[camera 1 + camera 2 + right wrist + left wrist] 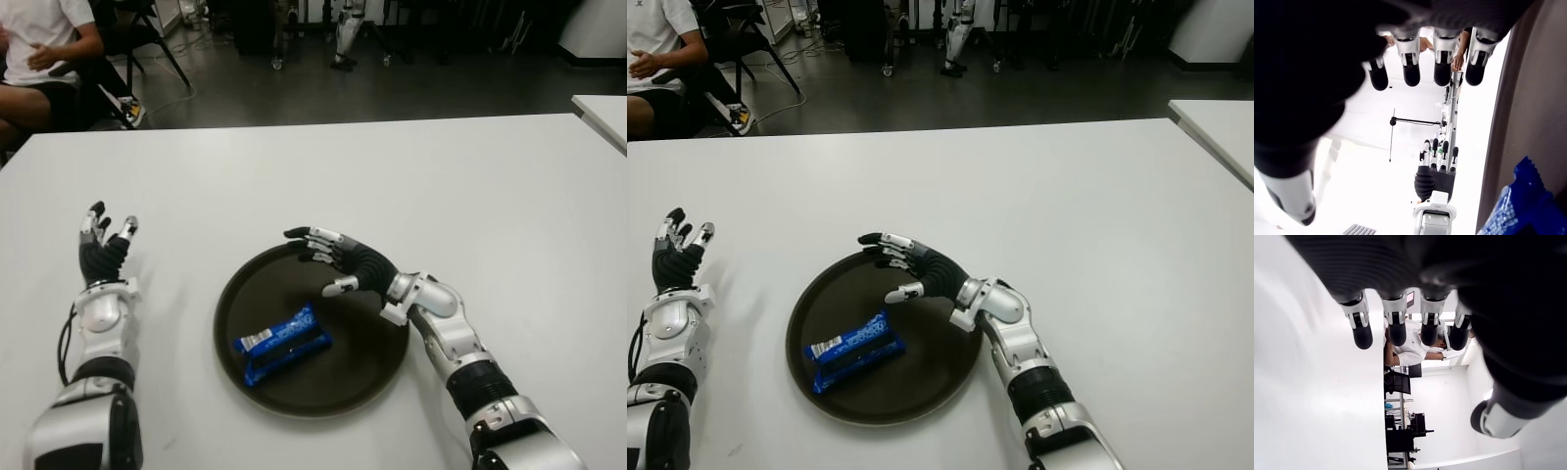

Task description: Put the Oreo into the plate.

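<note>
A blue Oreo packet [282,344] lies flat inside the dark round plate [245,294] at the table's near middle. My right hand [328,259] hovers over the plate's far right part, fingers spread and holding nothing, a short way beyond the packet. The right wrist view shows the same spread fingers [1411,68] with the packet's blue corner [1520,205] and the plate's brown surface [1533,107] beside them. My left hand [103,245] shows to the left of the plate, fingers up and open.
The white table [411,176] stretches wide around the plate. A second white table [602,113] stands at the far right. A seated person [44,59] and chairs are beyond the far left edge.
</note>
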